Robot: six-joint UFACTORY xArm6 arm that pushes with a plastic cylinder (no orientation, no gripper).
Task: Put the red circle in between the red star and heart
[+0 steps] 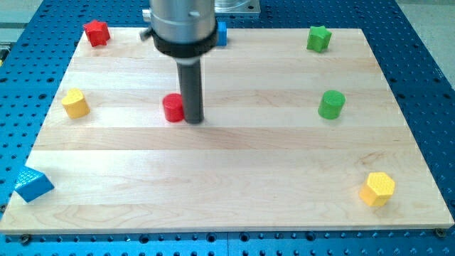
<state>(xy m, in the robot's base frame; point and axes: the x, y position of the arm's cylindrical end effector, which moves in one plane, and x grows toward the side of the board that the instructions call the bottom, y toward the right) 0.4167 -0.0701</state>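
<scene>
The red circle (172,108) lies on the wooden board, left of centre. My tip (194,119) stands right beside it on its right side, touching or nearly touching. The red star (96,33) sits at the board's top left corner. A yellow block (75,104), possibly the heart, lies at the left edge, below the star. The rod and its grey housing hide the board's top middle.
A blue block (221,33) peeks out behind the housing at the top. A green star (319,38) is top right, a green cylinder (331,104) right of centre, a yellow hexagon (377,188) bottom right, a blue triangle (33,183) on the board near its bottom left corner.
</scene>
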